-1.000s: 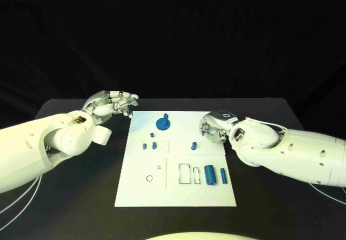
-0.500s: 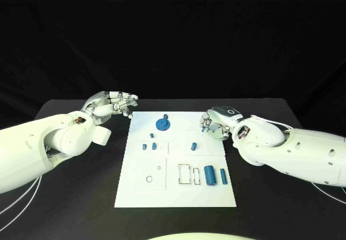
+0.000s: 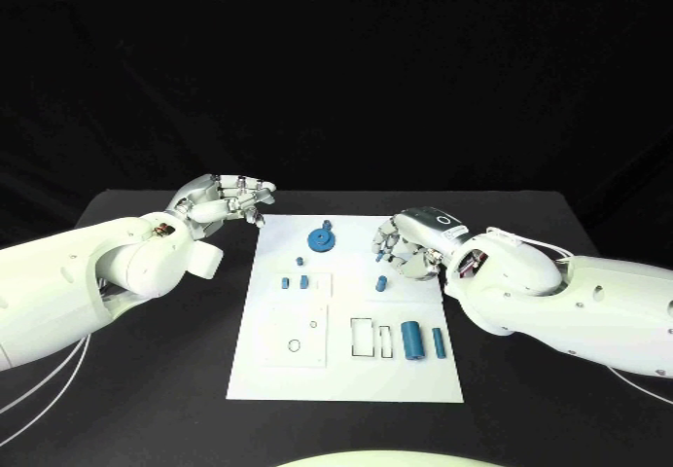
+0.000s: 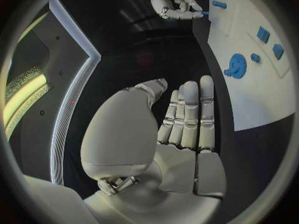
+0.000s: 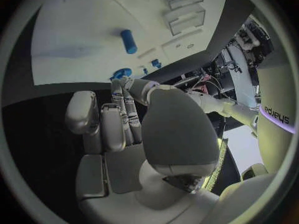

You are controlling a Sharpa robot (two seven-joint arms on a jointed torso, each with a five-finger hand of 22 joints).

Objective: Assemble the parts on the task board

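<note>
The white task board (image 3: 343, 370) lies in the middle of the table. On it are a blue gear (image 3: 321, 238), several small blue pegs (image 3: 303, 282), one peg (image 3: 380, 283) under my right hand, a thick blue cylinder (image 3: 411, 339) and a thin one (image 3: 438, 341). My right hand (image 3: 407, 243) hovers over the board's far right part and pinches a small blue piece (image 4: 204, 13) at its fingertips. My left hand (image 3: 225, 202) hangs off the board's far left corner, its fingers (image 4: 189, 114) straight and side by side, holding nothing. The gear (image 4: 235, 65) lies beside them.
Outlined recesses (image 3: 371, 337) and a small ring mark (image 3: 294, 345) show on the board's near half. Black table (image 3: 140, 389) surrounds the board on both sides. Both forearms lie low along the board's left and right edges.
My right hand has risen and moved left over the board's far right part, with a small blue piece now at its fingertips. The left hand has hardly moved.
</note>
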